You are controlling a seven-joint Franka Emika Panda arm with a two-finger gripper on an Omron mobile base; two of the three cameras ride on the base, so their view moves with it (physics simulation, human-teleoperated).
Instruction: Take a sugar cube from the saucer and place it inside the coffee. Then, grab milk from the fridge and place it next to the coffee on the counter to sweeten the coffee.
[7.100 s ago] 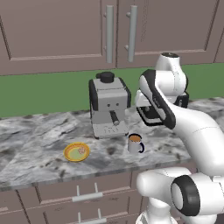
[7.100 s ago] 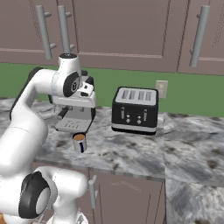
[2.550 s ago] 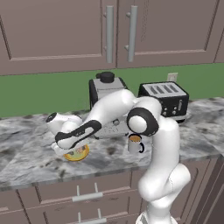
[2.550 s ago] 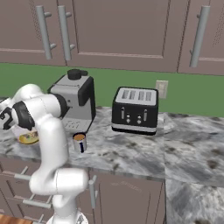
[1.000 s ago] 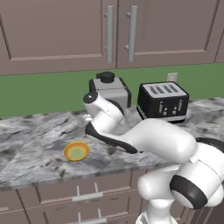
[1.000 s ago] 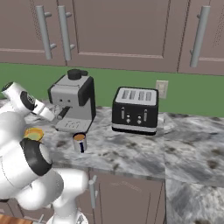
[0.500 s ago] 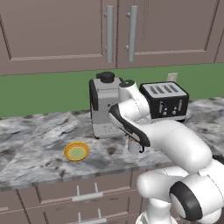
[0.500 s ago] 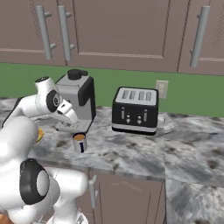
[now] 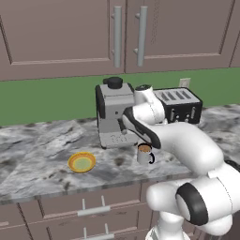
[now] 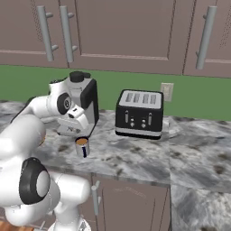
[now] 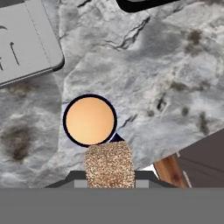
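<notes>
The sugar cube (image 11: 108,164), a speckled beige lump, sits between the fingertips of my gripper (image 11: 109,176), which is shut on it. Just beyond it in the hand view is the coffee (image 11: 89,121), seen from above as a round brown surface in a dark-rimmed mug. From the right base view my gripper (image 10: 79,128) hangs a little above the mug (image 10: 82,146). The yellow saucer (image 9: 82,162) lies to the left of the mug (image 9: 144,153) on the marbled counter (image 9: 37,154). The milk and the fridge are out of view.
A grey espresso machine (image 9: 114,114) stands right behind the mug, close to my hand. A black toaster (image 10: 139,113) sits to its right. Brown wall cabinets hang above, and drawers with bar handles (image 9: 94,211) run under the counter edge.
My arm has swung from the saucer on the left across to the right, carrying the sugar cube, and the gripper now hangs over the coffee mug.
</notes>
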